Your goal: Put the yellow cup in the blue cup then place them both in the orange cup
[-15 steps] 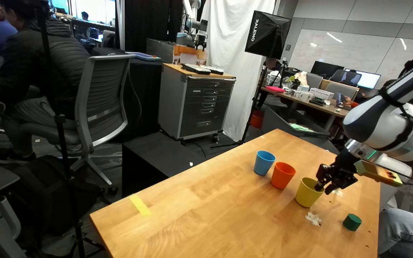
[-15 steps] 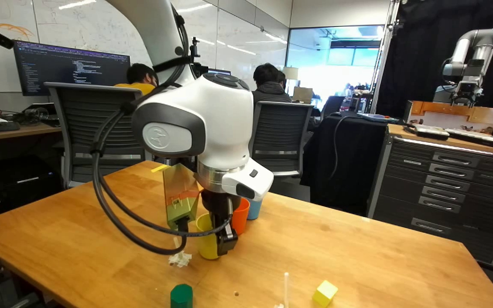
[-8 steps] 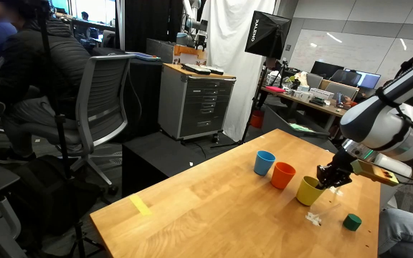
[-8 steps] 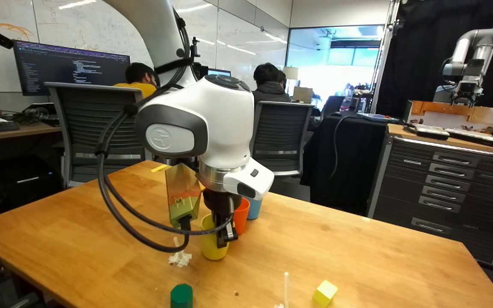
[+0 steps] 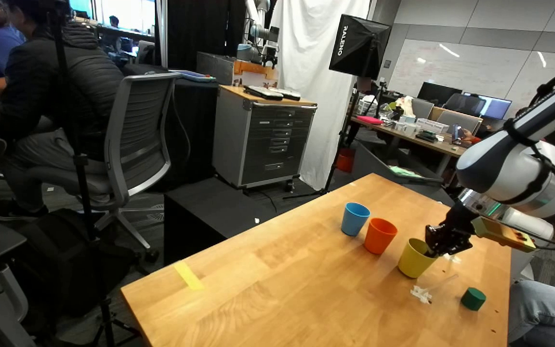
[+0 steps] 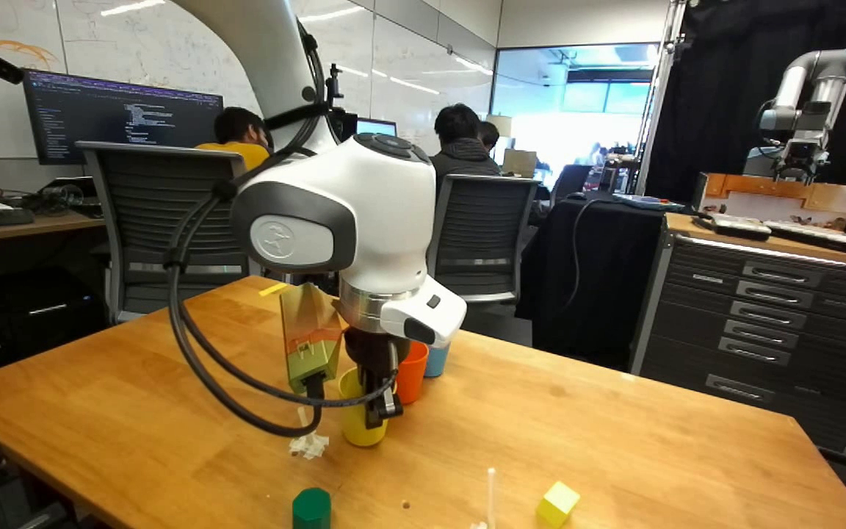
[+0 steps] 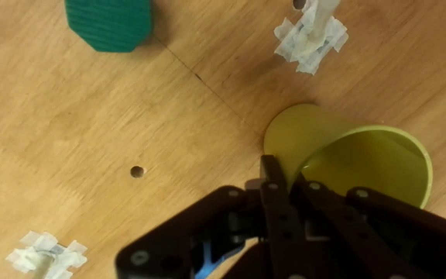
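Near side of the orange cup [image 5: 379, 237]: the gripper [image 7: 288, 176] is clamping the yellow cup [image 5: 413, 262] by its wall | just beyond the orange cup: the blue cup [image 5: 354, 220] is standing upright | progress: I'm judging only the grasp done; yellow-into-blue, then both-into-orange, are remaining

The place I'm operating in looks like a robotics lab, part office: beyond my table [image 6: 614, 441] I see another robot arm [image 6: 808, 126], a drawer cabinet [image 6: 768, 330], a softbox [image 5: 358, 46], a whiteboard [image 5: 470, 70], a monitor [image 6: 125, 117] showing lines of text, and people [image 5: 68, 91] among office chairs [image 6: 482, 235].
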Available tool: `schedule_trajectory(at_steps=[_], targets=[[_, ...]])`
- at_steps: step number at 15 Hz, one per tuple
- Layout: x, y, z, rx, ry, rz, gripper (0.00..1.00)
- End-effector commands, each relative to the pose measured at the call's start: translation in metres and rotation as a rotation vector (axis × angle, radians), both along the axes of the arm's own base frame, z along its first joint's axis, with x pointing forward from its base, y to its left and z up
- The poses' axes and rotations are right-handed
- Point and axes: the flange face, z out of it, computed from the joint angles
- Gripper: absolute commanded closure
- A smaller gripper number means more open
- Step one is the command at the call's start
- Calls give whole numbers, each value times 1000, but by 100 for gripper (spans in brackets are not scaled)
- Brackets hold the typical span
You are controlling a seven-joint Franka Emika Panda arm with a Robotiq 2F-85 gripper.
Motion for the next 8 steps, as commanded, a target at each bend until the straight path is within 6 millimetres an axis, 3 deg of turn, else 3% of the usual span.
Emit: schedule_trajectory(at_steps=[1,8], targets=[[-4,4,18,16,-5,24,93],[-20,12,49,14,-38,101,94]])
